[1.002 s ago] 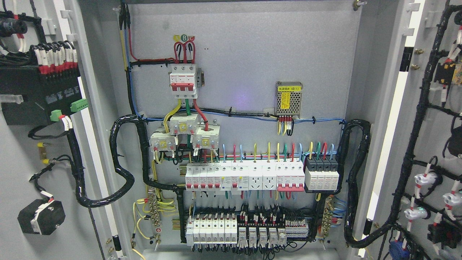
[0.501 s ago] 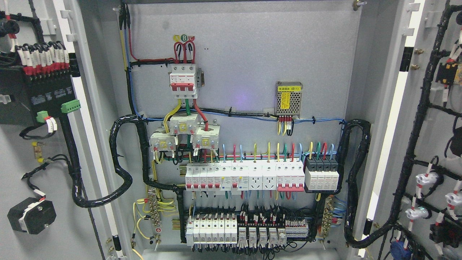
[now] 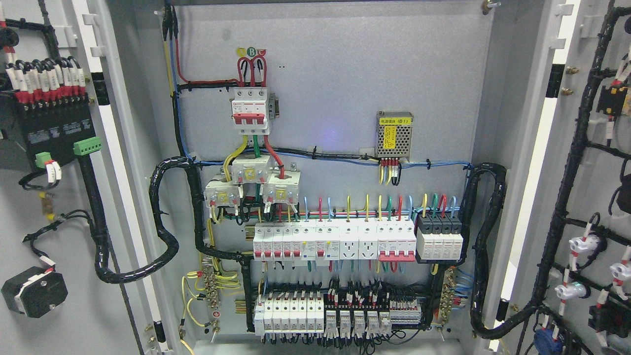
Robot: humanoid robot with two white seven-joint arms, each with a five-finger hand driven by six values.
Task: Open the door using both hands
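Showing no hand or fingers anywhere in view, so their state cannot be told. Both doors stand swung wide: left door (image 3: 54, 197) and right door (image 3: 586, 162) turn their wired inner faces toward the camera. Black cable looms (image 3: 162, 222) loop slack from cabinet to door so the hinges can travel. Between them, the back panel (image 3: 345, 88) carries rows of breakers (image 3: 335, 241). Opening looks essentially complete.

- Your left door (image 3: 29, 207) stands swung wide open at the cabinet's left edge, its grey inner face toward you, carrying a black module, green connectors and black cable looms.
- Your right door (image 3: 581, 187) is likewise open at the right edge, grey inside, laced with black looms and small white fittings.
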